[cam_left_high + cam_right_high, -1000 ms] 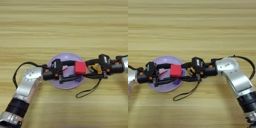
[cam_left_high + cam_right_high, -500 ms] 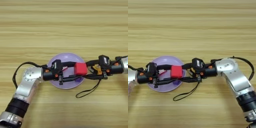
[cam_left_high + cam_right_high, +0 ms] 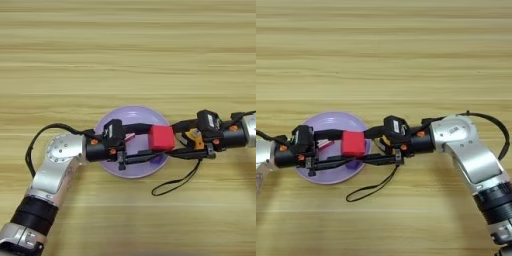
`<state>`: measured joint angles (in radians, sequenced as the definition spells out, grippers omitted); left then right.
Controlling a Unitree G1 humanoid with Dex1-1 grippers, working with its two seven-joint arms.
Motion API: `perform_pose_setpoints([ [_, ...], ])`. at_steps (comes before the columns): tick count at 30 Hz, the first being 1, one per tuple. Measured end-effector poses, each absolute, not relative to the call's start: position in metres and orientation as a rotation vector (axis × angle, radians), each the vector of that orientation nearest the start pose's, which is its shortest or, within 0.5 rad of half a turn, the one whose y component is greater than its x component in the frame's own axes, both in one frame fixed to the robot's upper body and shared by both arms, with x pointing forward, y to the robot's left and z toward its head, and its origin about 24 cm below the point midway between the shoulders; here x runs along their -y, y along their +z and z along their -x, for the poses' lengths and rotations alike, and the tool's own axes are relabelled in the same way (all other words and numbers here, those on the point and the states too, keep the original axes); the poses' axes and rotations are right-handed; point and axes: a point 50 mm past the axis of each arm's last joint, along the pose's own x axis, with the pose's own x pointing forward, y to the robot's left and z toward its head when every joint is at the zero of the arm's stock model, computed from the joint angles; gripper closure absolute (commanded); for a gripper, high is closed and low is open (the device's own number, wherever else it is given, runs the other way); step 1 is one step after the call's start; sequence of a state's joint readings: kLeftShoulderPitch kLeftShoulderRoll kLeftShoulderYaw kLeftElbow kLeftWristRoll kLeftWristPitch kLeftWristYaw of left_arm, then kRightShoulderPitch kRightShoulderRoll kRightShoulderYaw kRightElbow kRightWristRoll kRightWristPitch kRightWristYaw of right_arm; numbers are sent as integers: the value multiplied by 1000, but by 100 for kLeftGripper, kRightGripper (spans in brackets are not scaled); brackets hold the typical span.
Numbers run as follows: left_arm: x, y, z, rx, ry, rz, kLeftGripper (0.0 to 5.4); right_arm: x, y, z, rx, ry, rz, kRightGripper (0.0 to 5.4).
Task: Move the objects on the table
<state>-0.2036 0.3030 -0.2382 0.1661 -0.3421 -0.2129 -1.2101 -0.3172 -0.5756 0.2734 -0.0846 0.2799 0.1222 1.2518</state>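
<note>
Nothing has visibly moved since the earlier frames. One red cube point(image 3: 161, 138) sits over the right part of one purple plate point(image 3: 116, 120) on the desk point(image 3: 125, 55), clamped between the left gripper's point(image 3: 156, 148) two black fingers. The right gripper point(image 3: 181, 146) reaches in just right of the cube; whether it is open I cannot tell. One yellow-black tape measure point(image 3: 194, 138) with a looping black cord point(image 3: 172, 182) lies under it. No writing is readable.

1. I see the plate point(image 3: 111, 124) on the table point(image 3: 128, 60), near its front middle.
2. The cube point(image 3: 161, 138) sits over the plate's right rim.
3. The cord point(image 3: 176, 180) lies right of the plate.
</note>
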Motion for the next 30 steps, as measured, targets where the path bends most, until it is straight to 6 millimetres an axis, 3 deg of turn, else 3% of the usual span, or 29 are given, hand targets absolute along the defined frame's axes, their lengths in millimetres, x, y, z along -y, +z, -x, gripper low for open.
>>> perform_pose_setpoints([
  [20, -111, 64, -245, 168, -1427, -88, 314, 134, 108, -253, -82, 1538, 408, 5],
  [30, -124, 68, -250, 192, -1345, -81, 314, 149, 124, -260, 8, 1433, 345, 0],
])
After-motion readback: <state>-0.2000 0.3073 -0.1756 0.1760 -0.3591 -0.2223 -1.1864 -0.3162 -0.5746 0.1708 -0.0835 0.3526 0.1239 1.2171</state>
